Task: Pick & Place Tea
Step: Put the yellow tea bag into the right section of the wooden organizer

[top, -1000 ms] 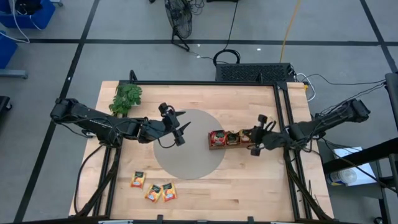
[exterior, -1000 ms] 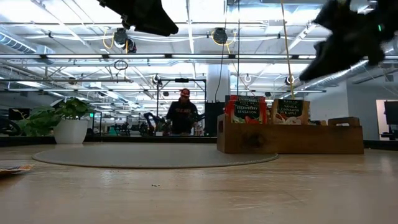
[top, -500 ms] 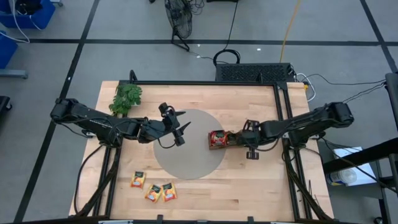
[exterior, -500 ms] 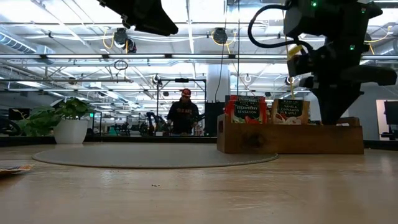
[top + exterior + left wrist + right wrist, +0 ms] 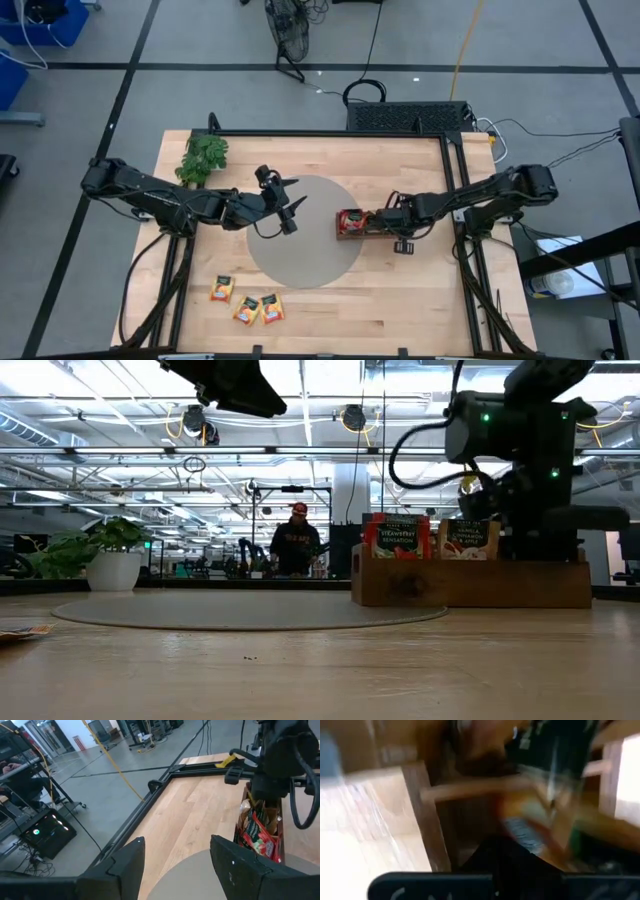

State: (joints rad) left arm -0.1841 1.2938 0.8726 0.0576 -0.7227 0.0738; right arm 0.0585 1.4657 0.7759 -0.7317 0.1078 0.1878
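R gripper (image 5: 385, 222) has lowered into the tray (image 5: 352, 234), centre-right in high view, and is now down among the sachets (image 5: 398, 538) standing in it, fingers together; whether it pinches a sachet can't be told. A sec ago it was above the right part of the tray. L gripper (image 5: 290, 208), jaws apart, unchanged above the mat (image 5: 300, 262). Loose sachets (image 5: 246, 303) lower left, unmoved.
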